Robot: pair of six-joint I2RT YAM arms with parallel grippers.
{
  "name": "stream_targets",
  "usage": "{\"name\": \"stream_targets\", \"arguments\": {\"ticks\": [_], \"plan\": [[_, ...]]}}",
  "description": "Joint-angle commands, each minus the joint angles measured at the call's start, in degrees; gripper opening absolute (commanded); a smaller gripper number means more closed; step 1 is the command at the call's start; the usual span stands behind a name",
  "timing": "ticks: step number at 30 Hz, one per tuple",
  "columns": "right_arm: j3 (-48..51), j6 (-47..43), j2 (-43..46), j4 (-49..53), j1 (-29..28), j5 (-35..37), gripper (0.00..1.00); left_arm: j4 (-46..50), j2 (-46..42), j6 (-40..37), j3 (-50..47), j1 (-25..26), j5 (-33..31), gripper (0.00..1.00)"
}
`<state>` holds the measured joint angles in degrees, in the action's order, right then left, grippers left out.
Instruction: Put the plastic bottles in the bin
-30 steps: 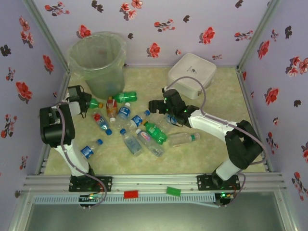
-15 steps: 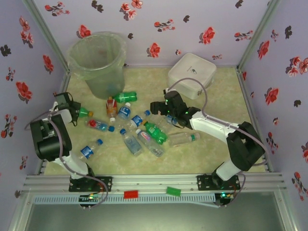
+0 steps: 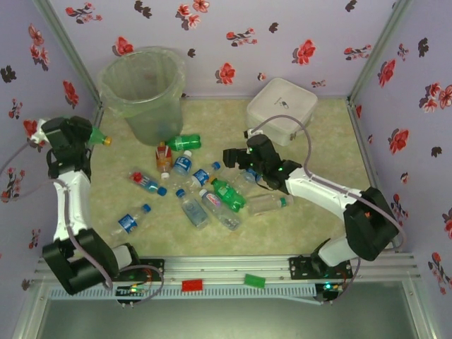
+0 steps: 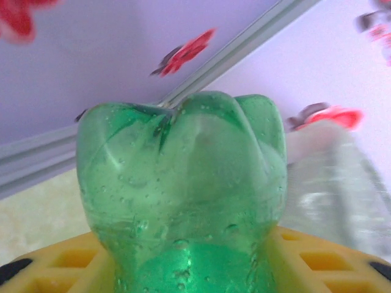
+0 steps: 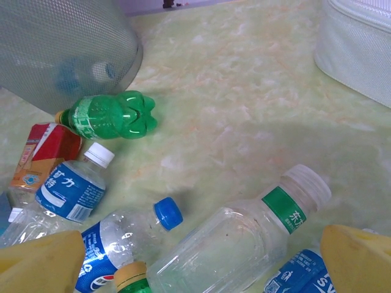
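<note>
Left end effector (image 3: 82,134) clamped on 1 green bottle (image 4: 183,195), held high beside the bin (image 3: 141,92). Right end effector (image 5: 195,259) spread apart, low over a clear bottle (image 5: 244,232) on the surface (image 3: 318,162).

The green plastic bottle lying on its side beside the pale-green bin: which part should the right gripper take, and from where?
Probably take the green plastic bottle across its labelled middle, from above: it lies flat, and its cap end is close to the pale-green bin and an orange-red bottle.
</note>
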<state>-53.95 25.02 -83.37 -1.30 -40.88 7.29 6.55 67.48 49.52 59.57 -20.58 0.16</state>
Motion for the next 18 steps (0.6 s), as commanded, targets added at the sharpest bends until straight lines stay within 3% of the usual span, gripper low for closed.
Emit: {"name": "stream_targets", "arguments": {"ticks": [1,9,18], "plan": [[1.2,-1.7,2.4,-1.3,-0.3,-0.1,1.0,4.7,-2.5,-4.6,6.0,1.7,2.5,0.3],[3.5,-1.5,5.4,-1.7,-0.3,-0.4,1.0,8.6,3.6,-9.9,22.3,11.6,2.8,0.3],[4.8,-1.7,8.4,-0.5,-0.3,0.3,1.0,12.8,23.9,-13.3,45.0,20.2,1.2,0.3]]}}
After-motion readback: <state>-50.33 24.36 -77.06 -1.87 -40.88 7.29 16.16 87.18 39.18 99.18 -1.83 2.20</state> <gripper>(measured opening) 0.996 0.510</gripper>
